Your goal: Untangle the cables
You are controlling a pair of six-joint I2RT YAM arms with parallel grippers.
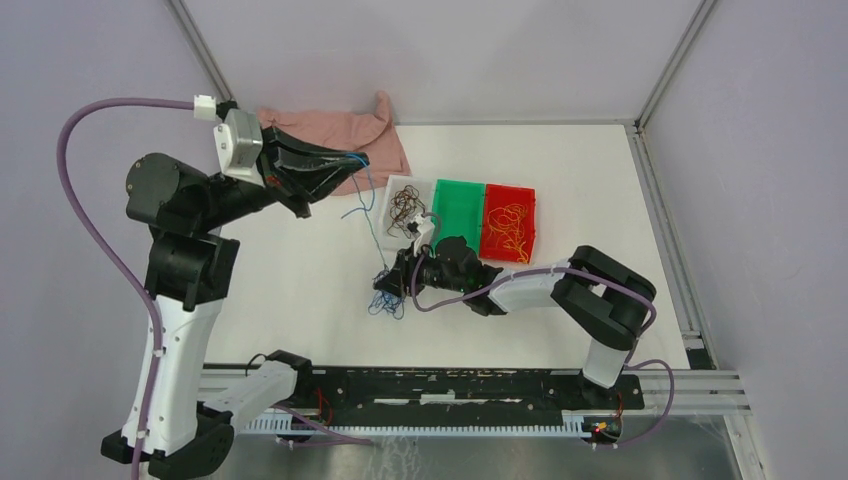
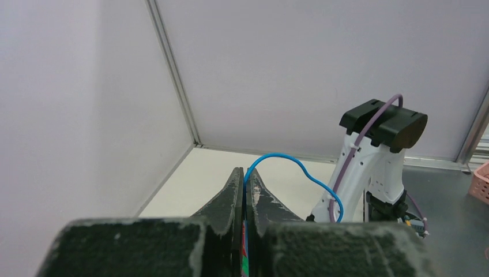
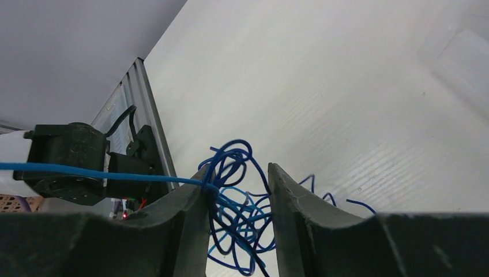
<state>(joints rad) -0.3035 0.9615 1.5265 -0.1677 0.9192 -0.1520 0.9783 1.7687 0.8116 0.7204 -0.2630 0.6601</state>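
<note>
A tangle of blue cables (image 1: 388,297) lies on the table in front of the bins. My right gripper (image 1: 386,283) is low over it. In the right wrist view the right gripper (image 3: 236,170) is open, its jaws standing either side of the blue tangle (image 3: 242,213). My left gripper (image 1: 348,160) is raised at the back left and shut on a light-blue strand (image 1: 372,205) that runs down to the tangle. In the left wrist view the left gripper (image 2: 245,173) pinches this strand (image 2: 288,157). Dark brown cables (image 1: 405,205) lie in the white bin, yellow-orange cables (image 1: 512,228) in the red bin.
A white bin (image 1: 392,226), a green bin (image 1: 458,205) and a red bin (image 1: 492,208) stand side by side just behind the right gripper. A pink cloth (image 1: 350,130) lies at the back under the left gripper. Enclosure walls close the left, back and right sides.
</note>
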